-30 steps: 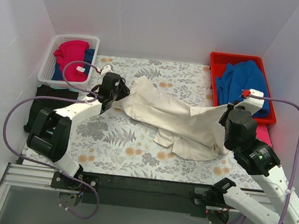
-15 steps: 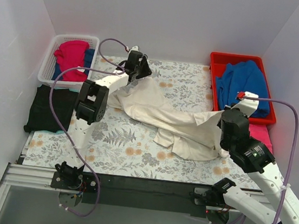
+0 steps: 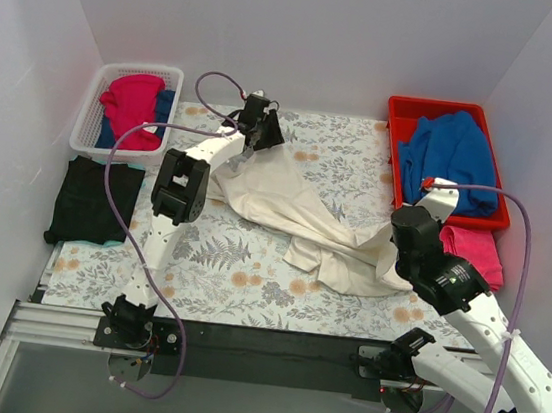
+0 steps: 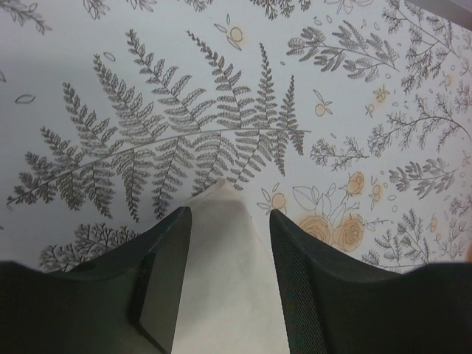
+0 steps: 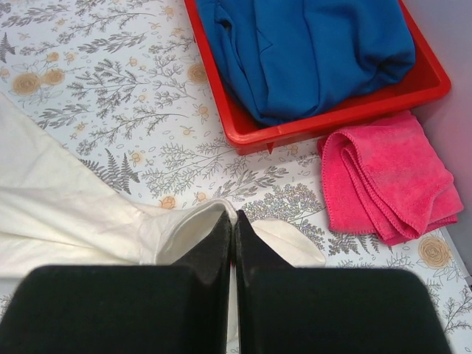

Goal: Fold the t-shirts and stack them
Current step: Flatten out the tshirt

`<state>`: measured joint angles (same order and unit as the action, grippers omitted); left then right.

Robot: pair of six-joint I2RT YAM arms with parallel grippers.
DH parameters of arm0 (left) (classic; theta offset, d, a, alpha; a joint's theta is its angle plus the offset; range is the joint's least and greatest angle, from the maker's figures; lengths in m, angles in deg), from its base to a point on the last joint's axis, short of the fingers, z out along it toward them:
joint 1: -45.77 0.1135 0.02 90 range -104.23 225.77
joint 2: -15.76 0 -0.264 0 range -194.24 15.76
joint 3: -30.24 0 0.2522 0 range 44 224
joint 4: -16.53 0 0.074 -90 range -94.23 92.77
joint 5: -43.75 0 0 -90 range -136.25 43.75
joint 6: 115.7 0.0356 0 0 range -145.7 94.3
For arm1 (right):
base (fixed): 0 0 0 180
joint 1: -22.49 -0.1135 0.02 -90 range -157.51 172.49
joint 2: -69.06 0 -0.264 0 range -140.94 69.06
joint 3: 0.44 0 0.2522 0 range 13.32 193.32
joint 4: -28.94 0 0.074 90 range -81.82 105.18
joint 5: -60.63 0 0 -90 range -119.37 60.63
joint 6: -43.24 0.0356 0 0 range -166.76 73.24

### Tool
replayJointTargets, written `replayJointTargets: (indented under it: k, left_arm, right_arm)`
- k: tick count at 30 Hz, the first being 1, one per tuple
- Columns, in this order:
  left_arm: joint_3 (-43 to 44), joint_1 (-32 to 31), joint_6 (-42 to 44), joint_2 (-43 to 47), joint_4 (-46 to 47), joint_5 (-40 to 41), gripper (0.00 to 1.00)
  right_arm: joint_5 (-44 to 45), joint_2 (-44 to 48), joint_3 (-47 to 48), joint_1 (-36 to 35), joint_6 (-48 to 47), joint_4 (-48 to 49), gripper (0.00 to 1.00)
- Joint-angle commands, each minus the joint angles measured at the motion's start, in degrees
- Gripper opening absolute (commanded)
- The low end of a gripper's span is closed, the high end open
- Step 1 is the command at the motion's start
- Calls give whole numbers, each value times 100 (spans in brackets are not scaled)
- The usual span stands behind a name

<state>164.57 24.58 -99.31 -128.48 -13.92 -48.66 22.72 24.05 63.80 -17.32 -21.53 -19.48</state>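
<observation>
The cream-white t-shirt point(image 3: 296, 204) lies stretched across the floral tablecloth point(image 3: 219, 260), from back left to front right. My left gripper point(image 3: 262, 129) is at the shirt's far corner. In the left wrist view its jaws point(image 4: 225, 214) stand apart, with a tapering corner of the cream cloth point(image 4: 228, 280) lying between them. My right gripper point(image 3: 394, 241) is shut on a fold of the cream shirt point(image 5: 184, 228); its fingertips point(image 5: 234, 215) pinch the edge. The black t-shirt point(image 3: 93, 202) lies folded at the table's left edge, away from both grippers.
A white basket point(image 3: 92, 108) with pink and blue clothes stands at the back left. A red tray point(image 3: 396, 131) holding blue cloth point(image 5: 310, 44) stands at the back right. A pink towel point(image 5: 387, 177) lies in front of it. White walls close in three sides.
My left gripper has swung from the left middle to the back of the table, where the shirt's corner already lay. My right gripper has come down with its fold.
</observation>
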Motion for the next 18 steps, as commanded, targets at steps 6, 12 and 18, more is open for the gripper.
replayJointTargets:
  k: [6,12,18]
  left_arm:
    - [923,-105,417,-709,-1187,610,51]
    - [793,-157,549,-895,-1750,1120,50]
    - [-32,-166,672,-518,-1935,1883,43]
  right_arm:
    - [143,159,-90,0,148,126,1]
    - [239,265,-144,0,184,134,1]
    - [266,291,-161,0,245,134,1]
